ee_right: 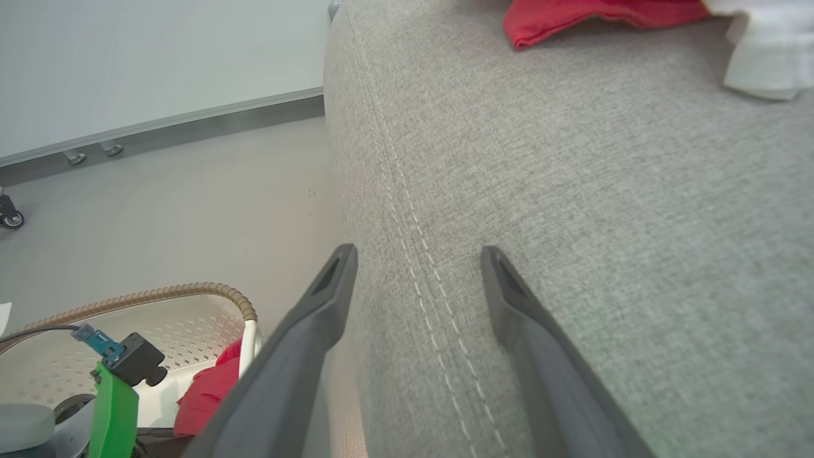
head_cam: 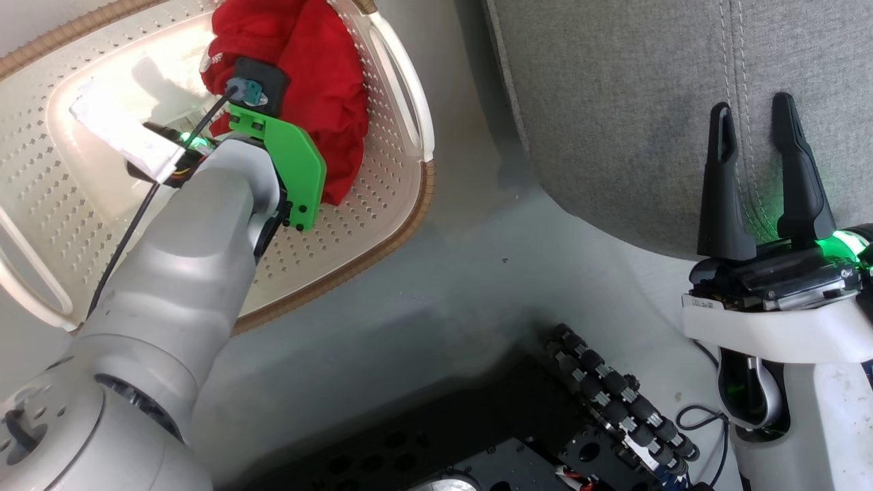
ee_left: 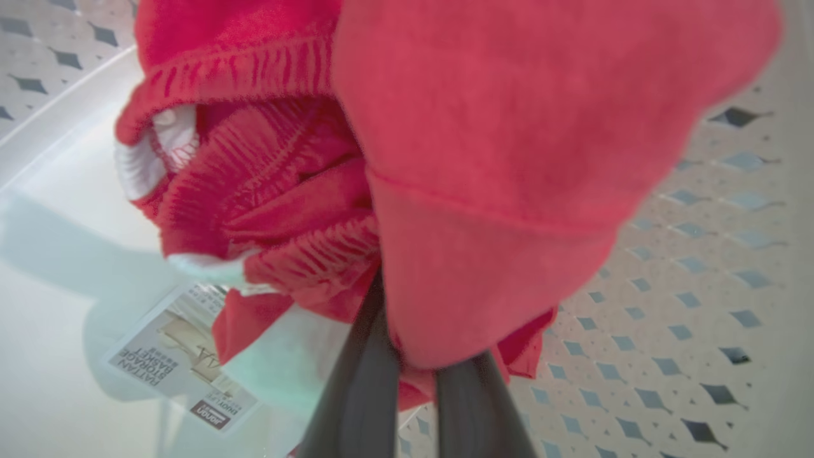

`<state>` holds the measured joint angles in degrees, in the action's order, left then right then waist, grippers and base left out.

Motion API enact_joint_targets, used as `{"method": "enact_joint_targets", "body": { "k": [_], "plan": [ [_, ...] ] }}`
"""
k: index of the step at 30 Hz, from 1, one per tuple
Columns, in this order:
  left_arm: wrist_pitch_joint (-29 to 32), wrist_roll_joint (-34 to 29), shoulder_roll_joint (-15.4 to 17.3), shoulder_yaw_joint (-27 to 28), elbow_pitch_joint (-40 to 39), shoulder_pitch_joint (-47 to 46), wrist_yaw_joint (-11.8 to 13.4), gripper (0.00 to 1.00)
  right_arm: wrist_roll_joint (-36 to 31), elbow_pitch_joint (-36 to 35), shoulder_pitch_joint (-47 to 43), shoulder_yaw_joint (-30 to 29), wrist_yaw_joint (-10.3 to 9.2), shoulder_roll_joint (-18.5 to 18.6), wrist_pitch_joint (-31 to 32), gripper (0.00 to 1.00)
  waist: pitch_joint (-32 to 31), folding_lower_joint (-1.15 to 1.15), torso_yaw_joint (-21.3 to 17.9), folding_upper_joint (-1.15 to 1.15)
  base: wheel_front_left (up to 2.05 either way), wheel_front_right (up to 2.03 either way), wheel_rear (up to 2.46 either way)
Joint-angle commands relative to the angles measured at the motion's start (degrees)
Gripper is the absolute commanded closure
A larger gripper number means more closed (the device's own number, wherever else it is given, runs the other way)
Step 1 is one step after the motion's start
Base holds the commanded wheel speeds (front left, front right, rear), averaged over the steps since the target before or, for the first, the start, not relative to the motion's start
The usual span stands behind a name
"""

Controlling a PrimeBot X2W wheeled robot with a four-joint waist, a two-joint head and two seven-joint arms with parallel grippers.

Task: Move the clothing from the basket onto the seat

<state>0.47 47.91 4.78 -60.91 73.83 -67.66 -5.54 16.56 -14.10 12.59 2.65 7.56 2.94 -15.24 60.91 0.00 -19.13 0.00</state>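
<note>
The left gripper point(ee_left: 414, 372) is pinched narrow on a red garment point(ee_left: 509, 159), its dark fingers buried in the folds at the bottom centre of the left wrist view. That garment sits bunched inside the basket point(head_cam: 399, 225), at the upper left of the head view. The right gripper point(head_cam: 757, 136) stands wide and empty over the seat point(head_cam: 614, 102) at the right, where a second garment point(ee_right: 572, 19) lies. The pinch may catch only one fold, so the cloth could slip free on lifting. A trailing hem could also snag the rim and drag the light basket along.
</note>
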Motion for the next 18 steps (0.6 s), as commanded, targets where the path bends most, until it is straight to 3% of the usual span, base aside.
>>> {"method": "enact_joint_targets", "body": {
  "k": [1, 13, 18],
  "plan": [
    [0.14, 0.16, 0.95, -0.12, 0.03, -0.98, -0.26, 1.0, -0.34, 1.08, -0.07, -0.15, -0.14, -0.09, 0.17, 0.0, -0.1, 0.0, -0.01, 0.0, 0.0, 0.0, 0.0],
    [0.54, -1.91, 4.85, -3.11, 0.02, 1.41, -0.88, 1.0, 0.29, 2.53, 6.8, 0.36, -0.12, -0.07, 0.09, 0.0, -3.8, 0.0, -1.02, 0.0, 0.0, 0.0, 0.0],
    [-3.41, -5.32, 6.33, -6.45, -0.01, 3.61, 1.14, 1.0, 1.65, 5.04, 9.11, 0.11, -0.12, 0.0, 0.08, 0.0, -8.34, 0.0, -1.35, 0.0, 0.0, 0.0, 0.0]
  ]
}}
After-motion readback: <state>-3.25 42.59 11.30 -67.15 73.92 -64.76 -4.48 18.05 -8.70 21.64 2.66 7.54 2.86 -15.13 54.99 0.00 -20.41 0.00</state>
